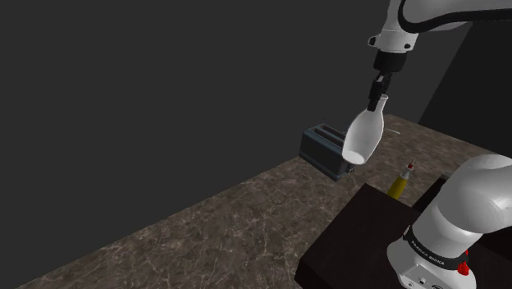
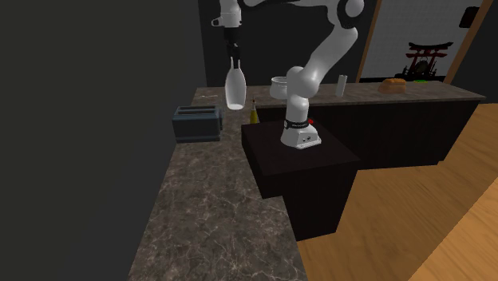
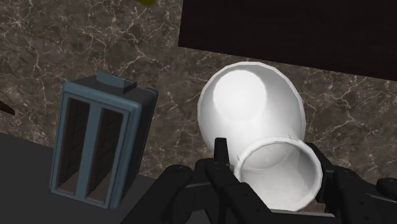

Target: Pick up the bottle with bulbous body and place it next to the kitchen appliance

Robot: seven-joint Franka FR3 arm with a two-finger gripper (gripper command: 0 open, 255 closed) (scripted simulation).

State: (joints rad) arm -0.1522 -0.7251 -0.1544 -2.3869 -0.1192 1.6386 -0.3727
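A white bottle with a bulbous body [image 1: 364, 135] hangs in the air by its narrow neck, with my black gripper [image 1: 377, 95] shut on the neck. The bottle [image 2: 234, 86] hangs above the marble counter, just beside and above the grey-blue two-slot toaster [image 2: 196, 124]. In the wrist view the fingers [image 3: 222, 167] clasp the bottle's open neck [image 3: 277, 172], and its round body [image 3: 251, 102] points down at the counter next to the toaster [image 3: 102, 140]. In the shoulder view the toaster [image 1: 325, 150] stands near the dark wall.
A small yellow bottle with a red tip [image 1: 399, 182] stands on the counter by the dark stand [image 1: 361, 238]. The marble counter [image 2: 207, 207] stretches toward the second exterior view's front. A white pot [image 2: 278, 86] and other items sit on the far counter.
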